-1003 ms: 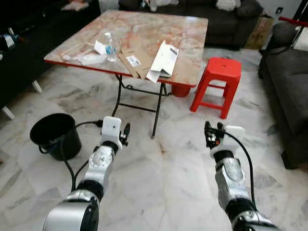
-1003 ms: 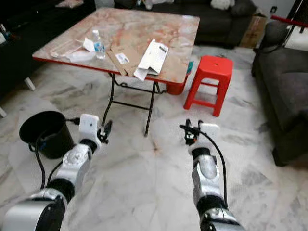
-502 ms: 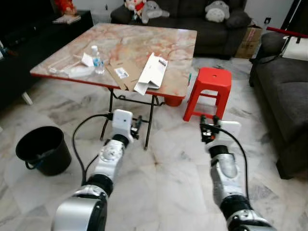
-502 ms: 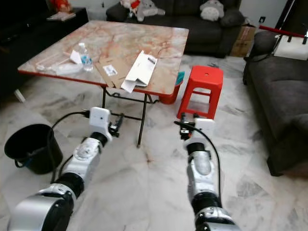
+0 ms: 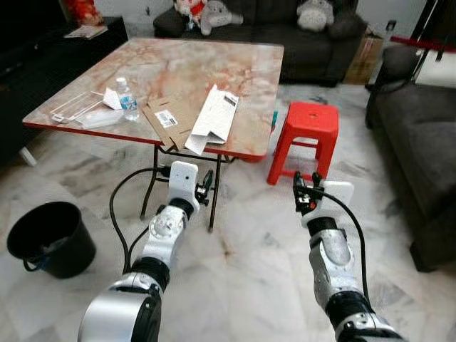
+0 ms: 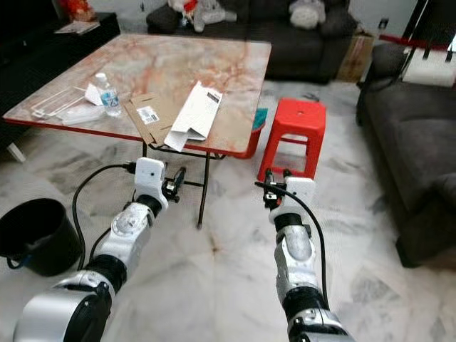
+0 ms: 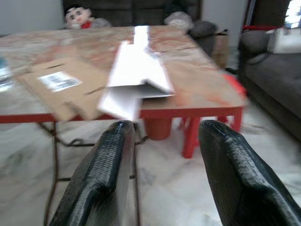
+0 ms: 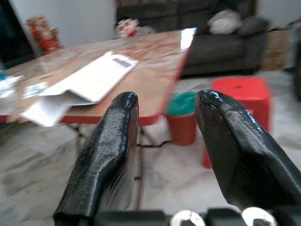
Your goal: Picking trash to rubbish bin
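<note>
Overhead, one bottle [image 5: 128, 99], two cartons [image 5: 211, 121].

Both silver arms reach forward at mid height, the left claw [image 5: 207, 187] and right claw [image 5: 306, 192] parted and empty.

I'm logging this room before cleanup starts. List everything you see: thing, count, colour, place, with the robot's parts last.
Folding table: 1, marbled pink top, red edge, ahead.
Water bottle: 1, clear, table's left side.
Flattened cardboard: 1, brown, near table edge.
White folded carton: 1, overhanging near edge.
Clear plastic packaging: some, table's left corner.
Bucket: 1, black, floor on the left.
Stool: 1, red, right of table.
Sofas: dark, behind and right.
Soft toys: several, on back sofa.
Left tool: black, open, raised.
Right tool: black, open, raised.
</note>
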Robot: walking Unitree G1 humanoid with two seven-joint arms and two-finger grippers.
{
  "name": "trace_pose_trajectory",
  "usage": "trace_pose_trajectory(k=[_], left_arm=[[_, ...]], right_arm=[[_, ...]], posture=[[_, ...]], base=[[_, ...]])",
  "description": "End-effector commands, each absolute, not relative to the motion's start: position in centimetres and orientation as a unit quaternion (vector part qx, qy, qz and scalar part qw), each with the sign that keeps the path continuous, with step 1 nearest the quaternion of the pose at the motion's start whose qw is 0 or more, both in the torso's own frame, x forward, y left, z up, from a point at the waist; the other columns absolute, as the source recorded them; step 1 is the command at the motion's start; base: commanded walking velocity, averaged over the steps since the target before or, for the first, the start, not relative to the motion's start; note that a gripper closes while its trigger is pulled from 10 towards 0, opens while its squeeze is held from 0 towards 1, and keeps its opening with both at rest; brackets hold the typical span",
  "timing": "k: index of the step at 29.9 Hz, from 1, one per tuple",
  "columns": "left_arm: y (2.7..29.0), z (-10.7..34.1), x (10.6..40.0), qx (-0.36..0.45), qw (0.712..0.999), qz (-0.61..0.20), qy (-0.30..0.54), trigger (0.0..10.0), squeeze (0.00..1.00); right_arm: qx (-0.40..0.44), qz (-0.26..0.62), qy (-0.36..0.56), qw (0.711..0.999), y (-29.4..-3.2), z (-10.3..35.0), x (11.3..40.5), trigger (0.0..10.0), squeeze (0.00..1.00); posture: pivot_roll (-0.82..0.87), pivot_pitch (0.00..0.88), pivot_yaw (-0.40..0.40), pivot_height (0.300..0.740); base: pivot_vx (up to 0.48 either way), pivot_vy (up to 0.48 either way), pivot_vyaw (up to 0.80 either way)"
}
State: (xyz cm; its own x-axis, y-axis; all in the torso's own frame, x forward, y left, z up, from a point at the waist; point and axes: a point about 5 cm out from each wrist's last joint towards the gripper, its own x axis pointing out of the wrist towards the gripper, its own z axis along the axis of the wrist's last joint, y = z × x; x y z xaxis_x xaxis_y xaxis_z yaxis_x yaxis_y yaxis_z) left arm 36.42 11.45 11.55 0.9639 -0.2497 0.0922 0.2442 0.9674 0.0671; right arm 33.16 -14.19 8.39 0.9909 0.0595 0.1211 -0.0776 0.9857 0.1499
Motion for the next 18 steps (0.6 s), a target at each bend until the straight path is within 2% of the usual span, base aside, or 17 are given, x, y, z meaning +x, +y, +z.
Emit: trace_pose_trajectory(k=[1,18], left_arm=[[11.7,12.14,36.65,0.028,0.99,-0.122,-0.061,10.0,0.0],[11.79,12.76,36.88,0.033,0.989,-0.128,-0.072,10.0,0.0]], right_arm=[[0.077,0.042,-0.063,0.994,-13.75,8.6,33.19,10.0,0.0],[0.087,0.044,-0.056,0.994,-12.94,8.04,32.77,10.0,0.0]], posture=[[0.14,0.004,0.03,0.74],[0.15,0.0,0.052,0.74]], base=[[0.379,0.0,0.0],[0.375,0.0,0.0]])
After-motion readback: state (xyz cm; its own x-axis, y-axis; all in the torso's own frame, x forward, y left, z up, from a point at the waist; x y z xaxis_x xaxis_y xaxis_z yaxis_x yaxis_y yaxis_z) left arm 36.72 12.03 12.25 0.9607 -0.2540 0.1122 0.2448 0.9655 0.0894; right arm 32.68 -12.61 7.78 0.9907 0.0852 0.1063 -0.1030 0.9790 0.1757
